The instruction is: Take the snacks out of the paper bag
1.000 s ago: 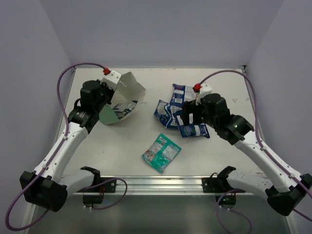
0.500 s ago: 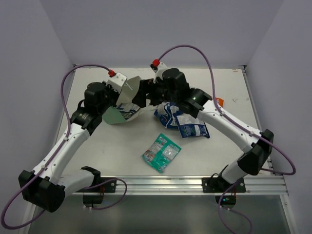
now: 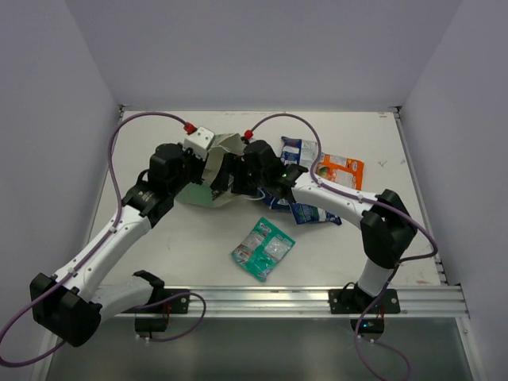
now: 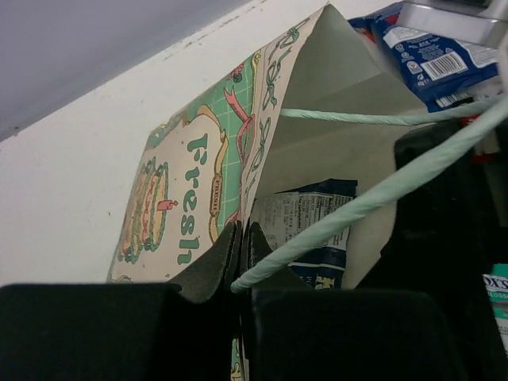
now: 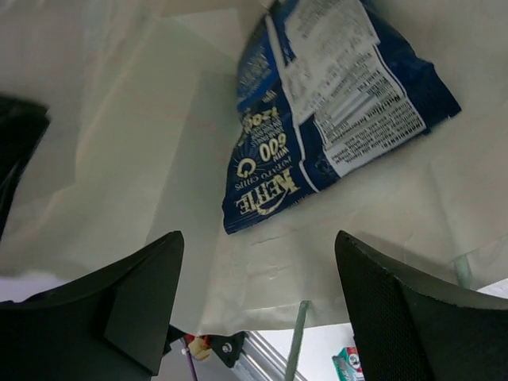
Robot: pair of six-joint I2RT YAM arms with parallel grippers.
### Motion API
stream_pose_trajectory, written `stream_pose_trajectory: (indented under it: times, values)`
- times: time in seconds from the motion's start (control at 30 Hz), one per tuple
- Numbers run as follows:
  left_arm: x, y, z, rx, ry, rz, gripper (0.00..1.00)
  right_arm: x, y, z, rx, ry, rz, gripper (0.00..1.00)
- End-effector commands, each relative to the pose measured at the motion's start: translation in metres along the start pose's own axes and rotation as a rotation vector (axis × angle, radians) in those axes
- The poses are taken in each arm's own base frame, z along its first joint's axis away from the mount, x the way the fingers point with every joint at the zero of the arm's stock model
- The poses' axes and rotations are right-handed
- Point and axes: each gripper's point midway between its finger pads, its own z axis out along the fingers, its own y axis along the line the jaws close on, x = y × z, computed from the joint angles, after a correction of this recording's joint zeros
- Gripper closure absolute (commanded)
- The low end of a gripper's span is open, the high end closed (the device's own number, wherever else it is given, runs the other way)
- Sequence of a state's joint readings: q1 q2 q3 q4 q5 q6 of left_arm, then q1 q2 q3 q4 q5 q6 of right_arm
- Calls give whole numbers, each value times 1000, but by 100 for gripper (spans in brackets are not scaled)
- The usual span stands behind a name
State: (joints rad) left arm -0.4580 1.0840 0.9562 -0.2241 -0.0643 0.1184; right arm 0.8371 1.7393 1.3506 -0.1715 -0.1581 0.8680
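The green paper bag [image 3: 225, 149] lies tilted at the back left of the table, its mouth facing right. My left gripper [image 3: 197, 175] is shut on the bag's side wall [image 4: 198, 190] at the rim [image 4: 240, 238]. My right gripper [image 3: 232, 176] is open inside the bag's mouth [image 5: 258, 309]. One blue-and-white packet [image 5: 333, 103] lies on the whitish inside just ahead of its fingers, untouched; it also shows in the left wrist view [image 4: 313, 230]. Blue packets [image 3: 305, 208], an orange packet [image 3: 340, 169] and a teal-green packet [image 3: 263, 248] lie on the table.
A pale green loop handle [image 4: 373, 194] crosses the bag's mouth, and another hangs by my right fingers [image 5: 295, 341]. The table's metal front rail [image 3: 262, 298] runs along the near edge. Purple cables loop above both arms.
My right arm has swung left from the pile of blue packets into the bag's mouth, uncovering the orange packet. My left gripper has shifted the bag slightly right and stays shut on it.
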Motion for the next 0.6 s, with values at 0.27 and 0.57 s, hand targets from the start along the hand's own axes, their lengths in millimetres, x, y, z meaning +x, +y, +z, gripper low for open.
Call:
stream_pose_trajectory:
  times: [0.27, 0.57]
  values:
    - [0, 8, -14, -65, -39, -35, 100, -13, -23, -6, 61, -49, 41, 20]
    - [5, 9, -7, -78, -14, -36, 100, -71, 0, -68, 74, -230, -75, 20]
